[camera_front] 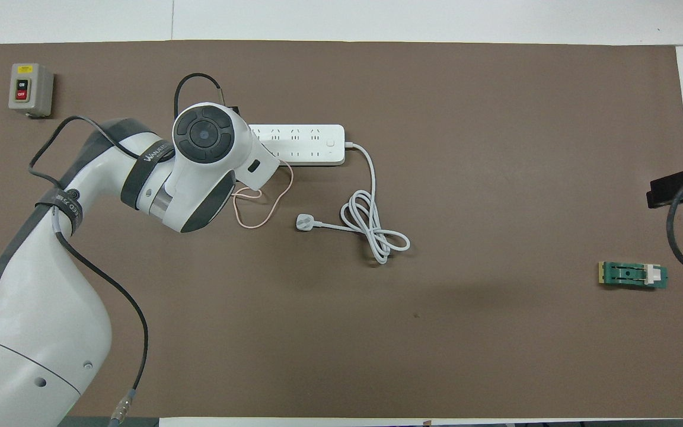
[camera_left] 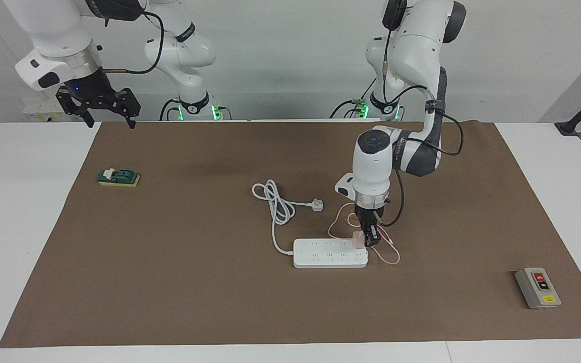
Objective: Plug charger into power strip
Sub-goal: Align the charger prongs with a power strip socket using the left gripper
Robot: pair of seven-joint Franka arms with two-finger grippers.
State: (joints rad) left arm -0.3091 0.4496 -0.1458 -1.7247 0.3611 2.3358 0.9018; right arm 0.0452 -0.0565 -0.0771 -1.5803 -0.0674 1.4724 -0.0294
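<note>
Facing view. The left gripper [camera_left: 369, 237] points straight down, clenched on the charger [camera_left: 358, 240], a small pale-pink cube held over the end of the power strip [camera_left: 330, 253] toward the left arm's end of the table. Whether the charger's pins have entered a socket cannot be told. The pink cable [camera_left: 386, 254] loops loosely on the brown mat [camera_left: 194, 282] around and beside that end of the strip. The strip's thick white cord [camera_left: 275, 201] coils nearer to the robots and ends in a white three-pin plug [camera_left: 316, 204]. The right gripper [camera_left: 105, 108], fingers spread and empty, waits raised above the mat's corner near its own base. A green switch block [camera_left: 119, 177] and a grey button box [camera_left: 537, 288] lie well apart from the work.

Overhead view. The left arm's wrist [camera_front: 205, 137] covers the charger and the gripper; only the uncovered part of the power strip [camera_front: 309, 144], the cable loop [camera_front: 261, 201] and the coiled cord [camera_front: 374, 228] show.

Handling, as judged. The charger looks light, rigid and smooth-sided: grip it on two flat side faces, pins downward. The thin cable is limp and may snag. The strip is light and may slide under a skewed push.
</note>
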